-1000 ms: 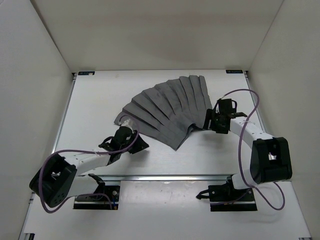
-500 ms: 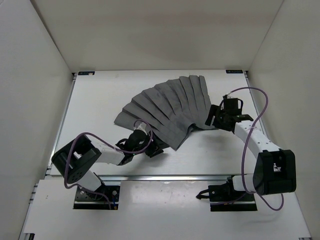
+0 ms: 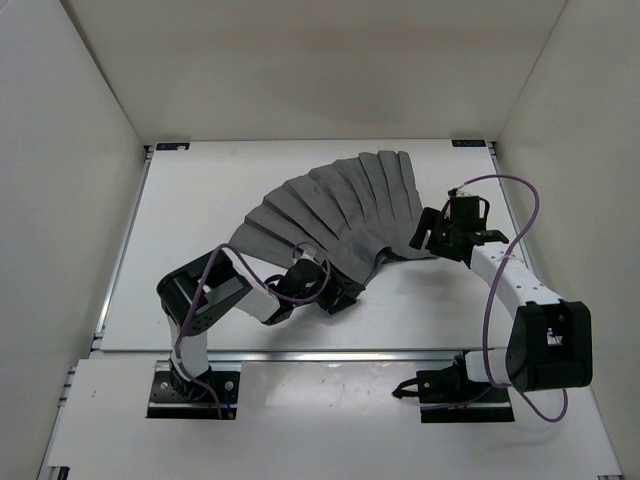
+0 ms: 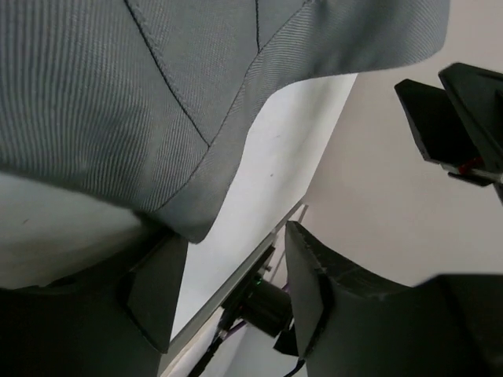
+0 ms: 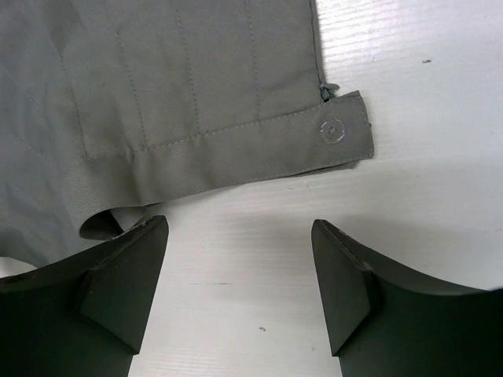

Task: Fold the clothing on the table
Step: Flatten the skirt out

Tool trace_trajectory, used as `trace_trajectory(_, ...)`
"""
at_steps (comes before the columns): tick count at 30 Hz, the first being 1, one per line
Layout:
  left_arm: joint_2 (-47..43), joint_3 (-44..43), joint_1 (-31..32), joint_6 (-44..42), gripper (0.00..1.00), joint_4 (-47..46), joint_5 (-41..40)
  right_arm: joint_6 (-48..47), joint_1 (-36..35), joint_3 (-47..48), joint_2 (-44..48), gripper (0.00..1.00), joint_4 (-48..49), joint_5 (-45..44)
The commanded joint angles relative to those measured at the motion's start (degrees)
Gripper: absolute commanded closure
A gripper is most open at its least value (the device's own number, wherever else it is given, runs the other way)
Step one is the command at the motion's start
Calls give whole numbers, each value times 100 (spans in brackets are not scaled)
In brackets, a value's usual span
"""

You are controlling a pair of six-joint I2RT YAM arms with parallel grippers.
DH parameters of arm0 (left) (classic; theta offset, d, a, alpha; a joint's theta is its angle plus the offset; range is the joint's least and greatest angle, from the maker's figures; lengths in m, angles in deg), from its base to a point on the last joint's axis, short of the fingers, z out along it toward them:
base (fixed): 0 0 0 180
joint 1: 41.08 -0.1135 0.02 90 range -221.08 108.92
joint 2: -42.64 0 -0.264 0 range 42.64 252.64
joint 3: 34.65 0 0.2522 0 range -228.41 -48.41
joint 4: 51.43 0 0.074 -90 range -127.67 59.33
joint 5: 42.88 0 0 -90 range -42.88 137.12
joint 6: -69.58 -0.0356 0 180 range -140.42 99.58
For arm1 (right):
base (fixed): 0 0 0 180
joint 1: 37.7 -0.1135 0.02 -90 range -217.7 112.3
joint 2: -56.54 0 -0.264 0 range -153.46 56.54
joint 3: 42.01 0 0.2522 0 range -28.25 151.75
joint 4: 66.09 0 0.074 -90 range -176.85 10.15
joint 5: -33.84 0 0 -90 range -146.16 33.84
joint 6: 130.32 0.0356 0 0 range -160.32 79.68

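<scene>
Beside the skirt (image 3: 335, 205), left tool (image 3: 341, 295) shifted rightward along its side edge — spread, right tool (image 3: 421, 240) likewise spread.

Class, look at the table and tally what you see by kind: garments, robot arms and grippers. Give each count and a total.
Grey skirt: 1
Robot arms: 2 (left arm, right arm)
Grippers: 2 (left gripper, right gripper)
Total: 5

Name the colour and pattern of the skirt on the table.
The skirt is grey, with long straight pleats fanning out; clearest in the top view.
</scene>
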Motion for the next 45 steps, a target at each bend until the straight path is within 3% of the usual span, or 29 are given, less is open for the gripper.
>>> trace_trajectory(1,224,-120,48,263,39,177,-212,58,80,-51,260,29,304,116)
trace_trajectory(9,233,-6,-5,325,97,335,-484,32,185,-130,287,28,419,265)
trace_trajectory(10,172,73,-48,299,100,309,-476,32,159,-139,287,28,419,274)
trace_trajectory(11,110,134,-101,281,100,309,-485,58,142,-148,278,28,410,239)
trace_trajectory(12,5,222,-136,159,100,335,-441,50,81,-148,243,18,410,257)
trace_trajectory(13,-161,336,-197,106,100,388,-441,6,63,-148,164,16,392,248)
trace_trajectory(18,-1065,1204,-540,-438,100,538,-169,-21,-87,-113,-38,17,261,151)
trace_trajectory(22,-2015,1752,-1040,-983,100,1064,68,-3,-131,-235,-197,25,331,273)
trace_trajectory(28,-2895,2120,-1437,-1669,100,1776,69,225,-202,-552,-276,28,691,326)
trace_trajectory(36,-3116,2385,-1815,-1881,100,1672,376,331,-534,-718,-592,38,629,381)
trace_trajectory(37,-3116,2402,-1772,-1890,100,1637,403,340,-613,-736,-601,41,630,328)
trace_trajectory(41,-3221,2543,-1823,-1872,100,1575,429,497,-824,-982,-575,69,709,511)
trace_trajectory(44,-3335,2666,-1938,-1951,100,1548,500,585,-992,-1079,-610,73,743,511)
trace_trajectory(45,-3336,2666,-2034,-1977,100,1557,526,577,-992,-1097,-653,80,718,581)
